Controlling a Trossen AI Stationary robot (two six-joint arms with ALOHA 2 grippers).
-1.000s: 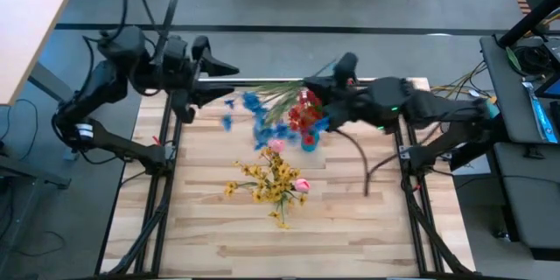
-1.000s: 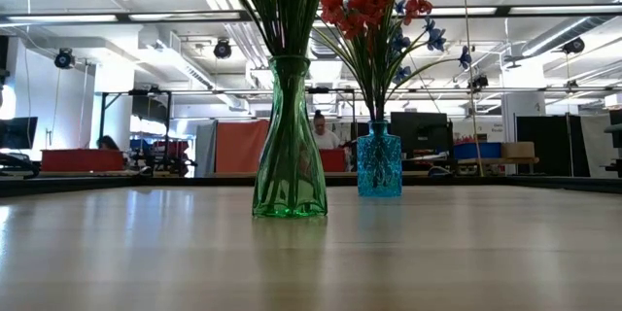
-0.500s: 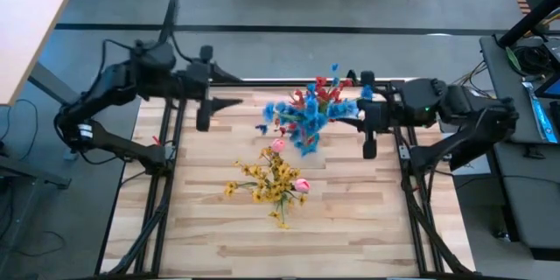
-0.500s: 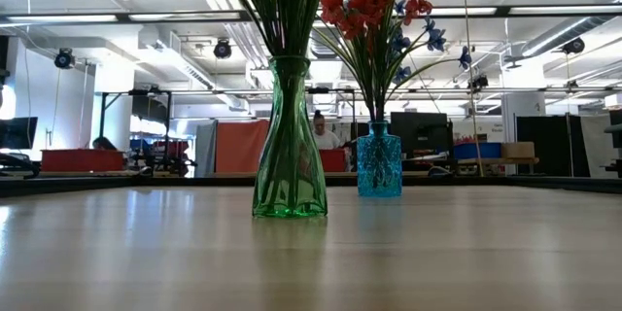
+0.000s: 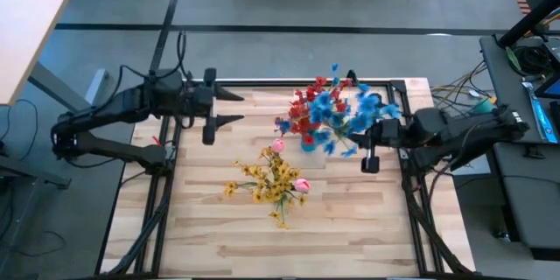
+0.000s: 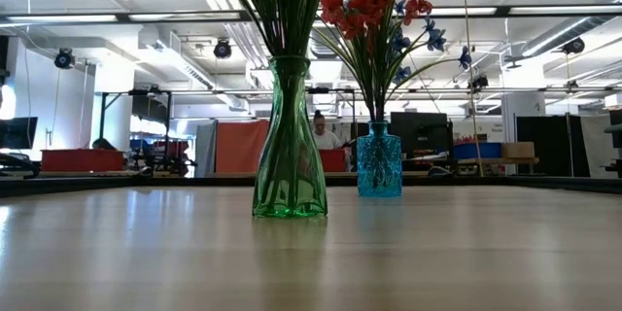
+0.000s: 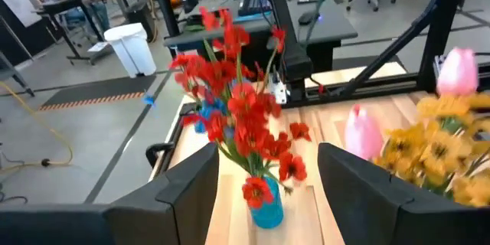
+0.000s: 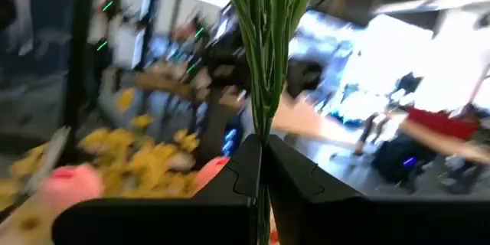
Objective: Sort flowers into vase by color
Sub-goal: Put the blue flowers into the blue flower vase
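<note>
My right gripper [image 5: 366, 137] is shut on a bunch of blue flowers [image 5: 346, 112], which hangs above the table's far right. Beside the blue blooms, red flowers [image 5: 302, 115] stand in a small blue vase [image 7: 266, 213]. Yellow flowers with pink buds [image 5: 276, 175] stand in a green vase [image 6: 290, 146] at mid table. My left gripper [image 5: 234, 108] hovers open at the far left and points toward the red flowers [image 7: 237, 115]. It touches nothing. In the right wrist view only the green stems [image 8: 264, 38] show above the gripper [image 8: 260, 161]. My right gripper pinches the bundle of green stems [image 8: 262, 126] between its two fingers. The fingers come about level from the table's right side and lie across the stems. The bunch is lifted clear of the table, its blue blooms [image 5: 341, 105] spreading toward the red flowers.
The table's near half [image 5: 289, 245] is bare wood. Black frame rails [image 5: 166, 184] run along the left and right edges. Beyond the far edge lies an open room with desks, and a person [image 6: 319, 131] sits far off.
My right gripper has drawn back toward the table's right edge, sunk and rolled. It has carried the blue bunch from left of the red flowers, across them, to their right. My left gripper has sunk and come a little toward the near edge, staying open.
</note>
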